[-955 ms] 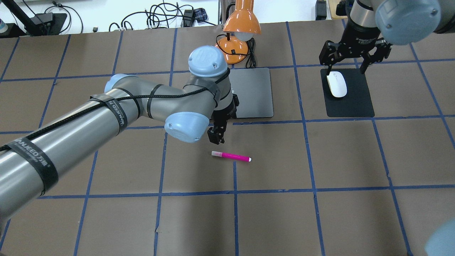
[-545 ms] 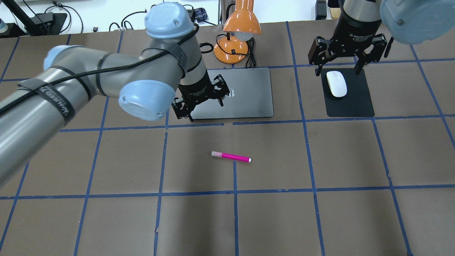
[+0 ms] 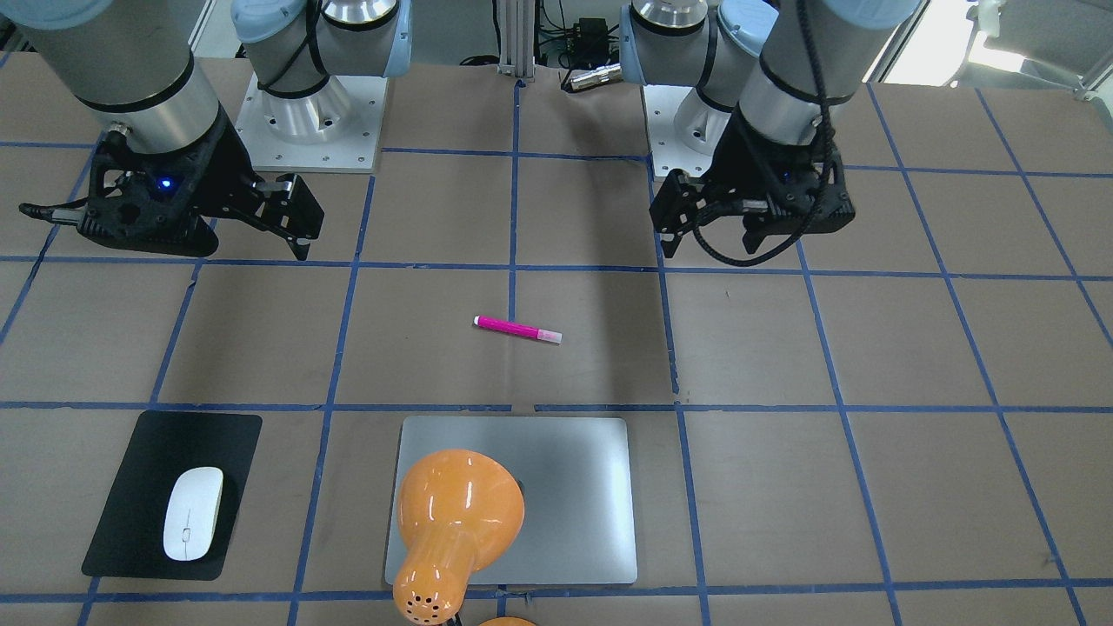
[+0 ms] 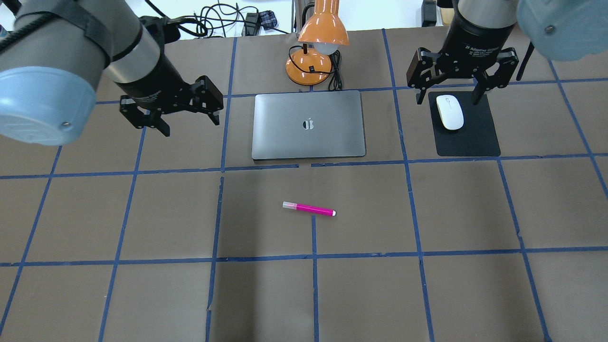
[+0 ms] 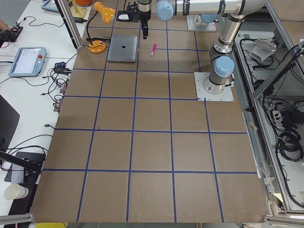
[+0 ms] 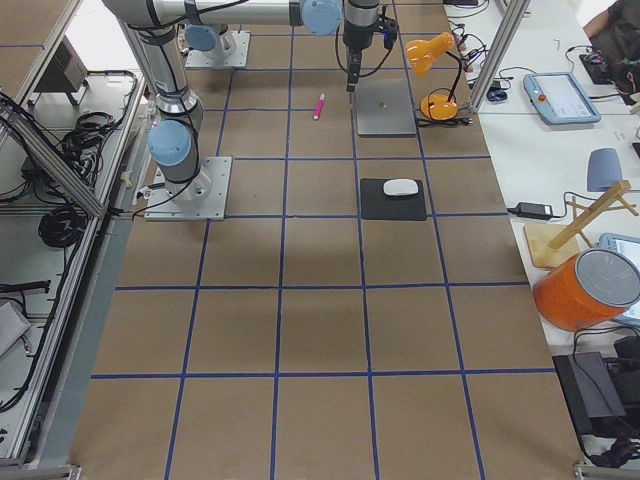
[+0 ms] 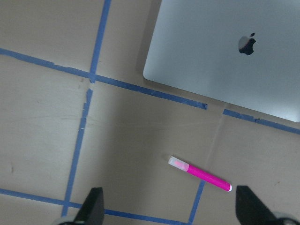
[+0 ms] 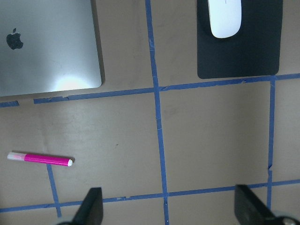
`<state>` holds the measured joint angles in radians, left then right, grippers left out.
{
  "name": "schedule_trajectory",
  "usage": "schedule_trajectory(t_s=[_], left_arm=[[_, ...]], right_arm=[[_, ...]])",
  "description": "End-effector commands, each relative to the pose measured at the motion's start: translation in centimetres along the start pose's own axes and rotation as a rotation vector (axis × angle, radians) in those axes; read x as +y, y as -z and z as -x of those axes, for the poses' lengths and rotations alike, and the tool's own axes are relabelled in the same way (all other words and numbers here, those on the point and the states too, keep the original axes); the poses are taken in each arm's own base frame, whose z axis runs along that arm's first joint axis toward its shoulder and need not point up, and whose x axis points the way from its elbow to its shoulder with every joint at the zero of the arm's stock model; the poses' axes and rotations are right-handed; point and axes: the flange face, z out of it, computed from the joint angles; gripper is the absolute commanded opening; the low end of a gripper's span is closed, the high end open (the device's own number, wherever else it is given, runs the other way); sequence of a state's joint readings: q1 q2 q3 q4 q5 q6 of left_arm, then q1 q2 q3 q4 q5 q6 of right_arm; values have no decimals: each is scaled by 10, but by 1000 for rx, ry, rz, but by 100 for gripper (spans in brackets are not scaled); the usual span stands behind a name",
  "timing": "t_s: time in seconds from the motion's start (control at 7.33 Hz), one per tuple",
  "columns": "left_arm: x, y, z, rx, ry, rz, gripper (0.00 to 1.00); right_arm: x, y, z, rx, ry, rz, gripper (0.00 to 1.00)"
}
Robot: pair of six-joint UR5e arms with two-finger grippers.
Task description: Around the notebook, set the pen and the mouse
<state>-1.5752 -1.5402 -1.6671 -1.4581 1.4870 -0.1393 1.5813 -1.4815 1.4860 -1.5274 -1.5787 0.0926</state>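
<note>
The magenta pen (image 4: 308, 209) lies flat on the brown table, in front of the notebook and apart from it. The silver notebook (image 4: 327, 137) rests shut at the table's middle back. The white mouse (image 4: 449, 112) sits on a black mat (image 4: 475, 135) to the notebook's right. My left gripper (image 4: 190, 124) hangs open and empty in the air to the left of the notebook. Above the mouse's far end, my right gripper (image 4: 449, 100) also stands open and holds nothing. Both wrist views show the pen (image 7: 199, 174) (image 8: 40, 159) lying well below the open fingers.
An orange desk lamp (image 4: 323, 28) stands behind the notebook with its shade leaning over the back edge. Blue tape lines cross the brown table. Cables lie beyond the far edge.
My left arm has swung up from just above the pen, across the notebook, to its left side. The right gripper has lifted slightly over the mouse. Pen, mouse and notebook have not moved.
</note>
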Motion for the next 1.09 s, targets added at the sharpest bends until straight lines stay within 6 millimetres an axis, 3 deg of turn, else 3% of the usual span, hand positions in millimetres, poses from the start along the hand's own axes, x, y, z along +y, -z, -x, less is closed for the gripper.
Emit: schedule_trajectory(t_s=[0.0,0.41,0.95], left_arm=[[13,22,23,-64,-12,-13,100],[-4,24,24,-77,-31,-11,100],[-7,21,21,-72,-36,7,100]], right_arm=[[-1,5,8,-17,4,-19,100],[-32,13,10,-18,2,-46,100],[-33,13,11,-27,-1,-41,100]])
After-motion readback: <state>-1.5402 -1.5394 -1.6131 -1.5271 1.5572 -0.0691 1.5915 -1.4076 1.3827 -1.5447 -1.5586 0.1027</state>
